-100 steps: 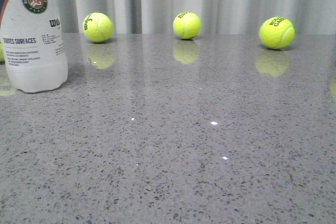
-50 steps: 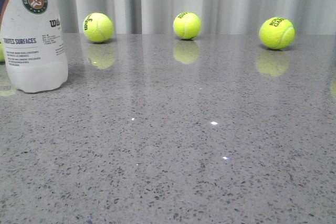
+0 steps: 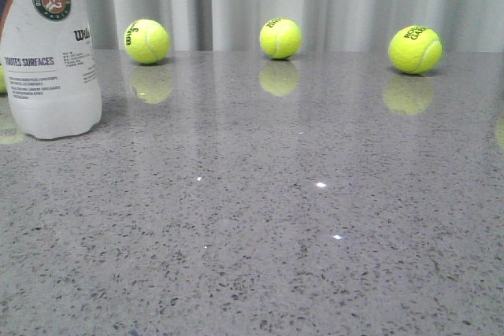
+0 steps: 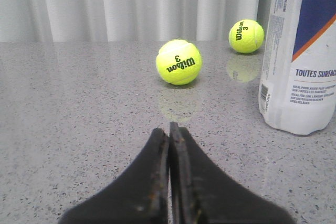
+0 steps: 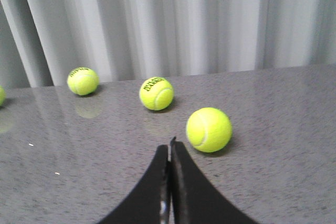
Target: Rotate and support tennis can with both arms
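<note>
Speckled grey table [image 3: 315,218]: glossy, mirrors everything on it, so expect low friction under any base.

Tennis can [image 4: 299,56]: stands upright ahead of the left gripper [image 4: 169,129] and off to one side, well apart from it, untouched. In the front view it sits at the far left edge [image 3: 49,53], top cropped. Judged: thin white plastic tube, light, likely stiff along its length but yielding to a hard squeeze across the wall; smooth printed label, so slippery. Tall on a narrow base, easy to tip. Best hold is mid-body across the diameter, moderate force, with the second arm steadying an end during rotation. Whether it is full or empty cannot be told.

Tennis balls: one [image 4: 179,62] straight ahead of the left gripper, another [image 4: 246,36] farther off next to the can. One ball [image 5: 209,129] lies just ahead of the right gripper [image 5: 170,148], three more beyond it.

Grippers: both sets of black fingers pressed together, no gap, nothing between them, touching nothing. Both must spread wide before approaching the can.
</note>
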Tool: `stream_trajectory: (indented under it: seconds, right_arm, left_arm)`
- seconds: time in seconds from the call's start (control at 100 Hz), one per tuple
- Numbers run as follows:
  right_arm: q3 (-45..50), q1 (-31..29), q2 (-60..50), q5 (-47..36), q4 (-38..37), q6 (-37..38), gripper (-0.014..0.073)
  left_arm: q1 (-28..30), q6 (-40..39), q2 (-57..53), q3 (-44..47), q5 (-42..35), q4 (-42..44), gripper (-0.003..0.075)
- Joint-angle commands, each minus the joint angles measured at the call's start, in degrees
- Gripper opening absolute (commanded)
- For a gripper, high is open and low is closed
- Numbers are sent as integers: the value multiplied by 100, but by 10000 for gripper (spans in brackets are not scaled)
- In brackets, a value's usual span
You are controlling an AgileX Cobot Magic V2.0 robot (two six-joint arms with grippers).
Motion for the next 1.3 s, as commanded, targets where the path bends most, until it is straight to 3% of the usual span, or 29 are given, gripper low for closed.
stream_trajectory:
  seconds: [0.0,0.18,0.45,0.57,0.61,0.68,1.29]
  right_arm:
    - [-117,-36,63,-497,-422,-287,-66]
    - [81,-36,63,-669,-481,-311,-66]
    - [1404,-43,-356,-2010,18,-340,-66]
    - [2184,-43,-947,-2023,-33,-340,-66]
    - [2153,-43,-1154,-1493,-88,-335,-66]
    - [2147,-43,-1093,-1382,-171,-335,-66]
    - [2153,-43,-1108,-1507,-164,-335,-66]
  left_arm:
    - [12,4,-223,272,-434,-3,-20]
    - [12,4,-223,272,-434,-3,-20]
    - [12,4,-223,272,-434,-3,-20]
    - [12,4,-223,272,-434,-3,-20]
    - [12,4,-223,272,-434,-3,-20]
    - [12,4,-223,272,-434,-3,-20]
    - [12,4,-223,272,-434,-3,-20]
